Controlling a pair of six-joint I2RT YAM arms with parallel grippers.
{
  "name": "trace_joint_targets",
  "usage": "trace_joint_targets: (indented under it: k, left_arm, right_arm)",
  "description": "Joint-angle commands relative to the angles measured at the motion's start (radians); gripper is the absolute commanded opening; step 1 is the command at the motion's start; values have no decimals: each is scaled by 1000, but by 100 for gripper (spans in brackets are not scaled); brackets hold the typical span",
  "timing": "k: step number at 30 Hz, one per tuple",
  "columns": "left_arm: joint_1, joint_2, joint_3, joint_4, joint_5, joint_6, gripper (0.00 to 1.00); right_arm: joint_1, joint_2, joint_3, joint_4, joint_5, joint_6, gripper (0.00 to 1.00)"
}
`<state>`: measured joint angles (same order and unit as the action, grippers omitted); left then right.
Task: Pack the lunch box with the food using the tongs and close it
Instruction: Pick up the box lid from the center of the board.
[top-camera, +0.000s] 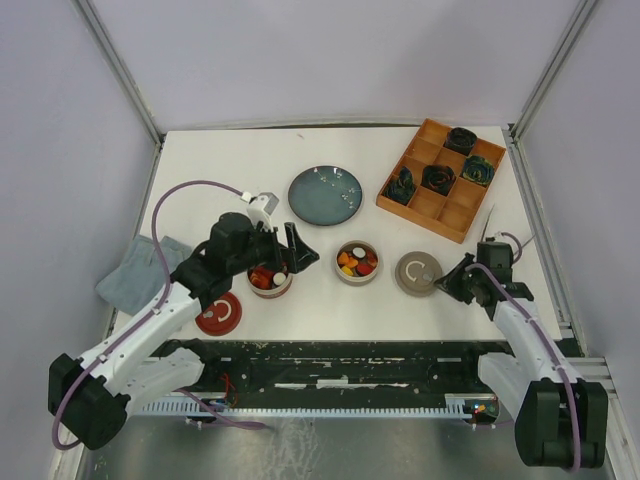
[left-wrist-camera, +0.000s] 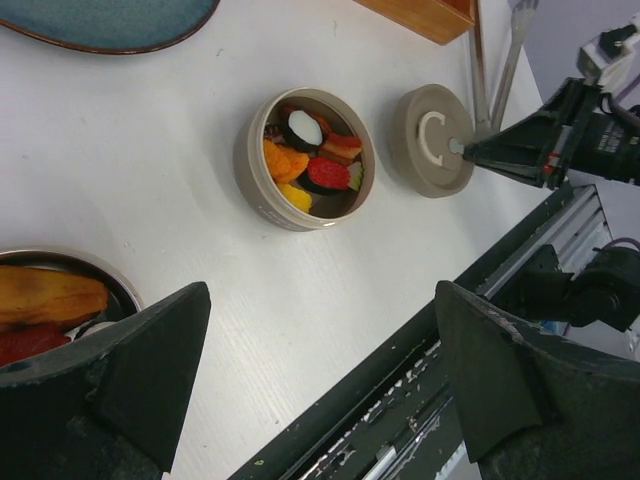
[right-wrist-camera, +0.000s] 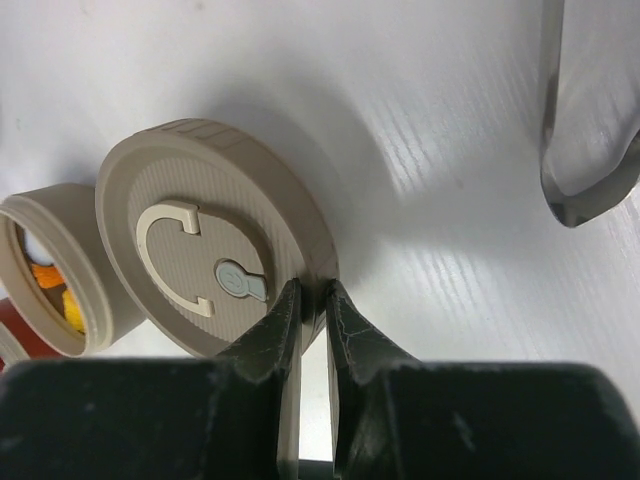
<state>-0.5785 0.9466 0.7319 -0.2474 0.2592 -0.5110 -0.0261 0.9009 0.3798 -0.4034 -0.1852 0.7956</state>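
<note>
Jaws on your right gripper (right-wrist-camera: 316, 300) pinch the beige lid (right-wrist-camera: 190, 250) by its rim; your left gripper (left-wrist-camera: 320, 310) gapes wide over a second food bowl (left-wrist-camera: 112, 276). Food (left-wrist-camera: 310, 160) fills the lunch box (left-wrist-camera: 250, 182) beside the lid; the tongs (left-wrist-camera: 477, 60) lie on the table (left-wrist-camera: 180, 130).

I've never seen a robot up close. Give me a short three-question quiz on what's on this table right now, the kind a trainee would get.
1. True or false: the beige lid is closed onto the beige tub.
2. The right arm's jaws are: A) wide open in the air B) closed on the beige lid's rim C) out of sight
3. Fill in: the dark rosettes lie in the orange ___.
Key: 1 false, the lid is off, beside the tub; 2 B; 3 tray.
</note>
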Motion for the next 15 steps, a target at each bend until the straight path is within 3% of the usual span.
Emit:
trace_joint_targets:
  k: [1,7,15]
  left_arm:
    - [-2,14,44,54,-95,-47,99]
    - [-1,-10,55,98,-233,-128,99]
    - [-1,75,120,95,-202,-153,100]
  right_arm:
    - [1,-19,140,-66,3,-19,0]
    - [3,37,306,-189,-49,-92,0]
    - [8,152,476,-273,-223,-171,0]
